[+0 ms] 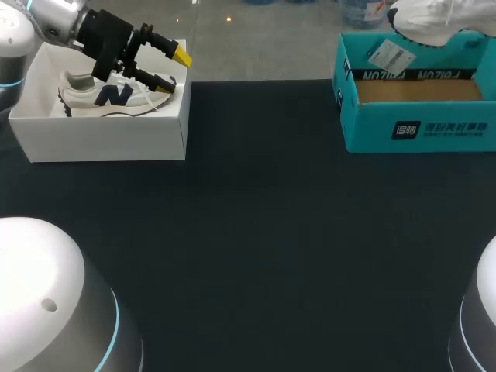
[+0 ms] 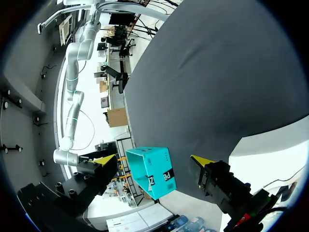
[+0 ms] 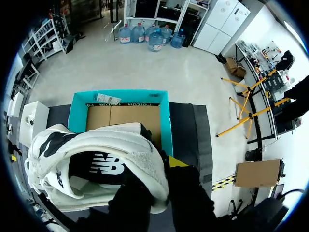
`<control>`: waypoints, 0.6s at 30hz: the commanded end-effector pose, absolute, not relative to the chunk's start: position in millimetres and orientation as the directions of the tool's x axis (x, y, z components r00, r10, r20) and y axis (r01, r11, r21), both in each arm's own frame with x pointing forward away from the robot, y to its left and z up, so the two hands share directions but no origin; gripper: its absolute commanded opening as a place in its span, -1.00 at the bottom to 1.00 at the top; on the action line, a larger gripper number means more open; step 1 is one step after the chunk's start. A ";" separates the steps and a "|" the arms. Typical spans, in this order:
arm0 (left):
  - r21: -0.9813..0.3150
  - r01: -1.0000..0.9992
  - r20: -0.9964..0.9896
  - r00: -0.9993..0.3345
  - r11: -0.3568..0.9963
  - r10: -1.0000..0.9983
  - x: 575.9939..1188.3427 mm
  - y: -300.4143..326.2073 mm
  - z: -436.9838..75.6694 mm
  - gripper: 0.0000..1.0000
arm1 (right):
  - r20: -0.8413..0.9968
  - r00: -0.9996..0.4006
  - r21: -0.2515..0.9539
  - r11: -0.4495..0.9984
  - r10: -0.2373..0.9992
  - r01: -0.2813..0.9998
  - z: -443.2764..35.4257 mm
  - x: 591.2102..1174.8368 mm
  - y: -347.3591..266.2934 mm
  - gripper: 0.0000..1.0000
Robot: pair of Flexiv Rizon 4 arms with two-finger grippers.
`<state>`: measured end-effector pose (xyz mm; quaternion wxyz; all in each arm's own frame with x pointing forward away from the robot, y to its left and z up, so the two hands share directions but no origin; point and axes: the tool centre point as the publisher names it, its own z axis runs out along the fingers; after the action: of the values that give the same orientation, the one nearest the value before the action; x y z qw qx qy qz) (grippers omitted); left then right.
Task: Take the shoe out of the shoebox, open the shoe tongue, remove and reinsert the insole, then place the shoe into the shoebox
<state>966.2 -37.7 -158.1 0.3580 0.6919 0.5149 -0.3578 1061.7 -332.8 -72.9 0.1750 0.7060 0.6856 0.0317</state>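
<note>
Likely step 1: your right gripper (image 3: 161, 169) clamps the shoe (image 3: 96, 145) above the teal shoebox (image 3: 76, 113); left gripper (image 1: 172, 68), well apart, gapes wide. Next, lower the shoe beside it.

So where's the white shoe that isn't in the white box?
Far right and at the back in the head view: the white shoe hangs in the right gripper, just above the open teal shoebox.
</note>
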 end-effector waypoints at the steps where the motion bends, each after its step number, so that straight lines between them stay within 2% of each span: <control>1: 0.126 0.968 -0.863 0.215 -0.217 0.458 967.0 -37.4 -157.7 1.00 | -0.193 0.059 0.295 0.001 0.979 0.956 -71.7 1059.7 -333.1 -1.00; 4: 0.126 0.968 -0.863 0.215 -0.217 0.458 967.0 -37.4 -157.7 1.00 | -0.193 0.059 0.295 0.001 0.979 0.956 -71.7 1059.7 -333.1 -1.00; 8: 0.126 0.968 -0.863 0.215 -0.217 0.458 967.0 -37.4 -157.7 1.00 | -0.164 0.179 0.294 -0.125 0.970 0.947 -82.2 1060.8 -332.8 -1.00; 12: 0.126 0.968 -0.863 0.215 -0.217 0.458 967.0 -37.4 -157.7 1.00 | -0.162 0.232 0.287 -0.180 0.959 0.941 -90.6 1061.8 -328.1 -1.00; 18: 0.126 0.968 -0.863 0.215 -0.217 0.458 967.0 -37.4 -157.7 1.00 | -0.208 0.210 0.267 -0.152 0.955 0.952 -93.8 1064.0 -323.3 -1.00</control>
<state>966.1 -37.8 -158.1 0.3580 0.6919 0.5148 -0.3578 1058.8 -326.5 -96.8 0.1713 0.7587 0.6284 0.0160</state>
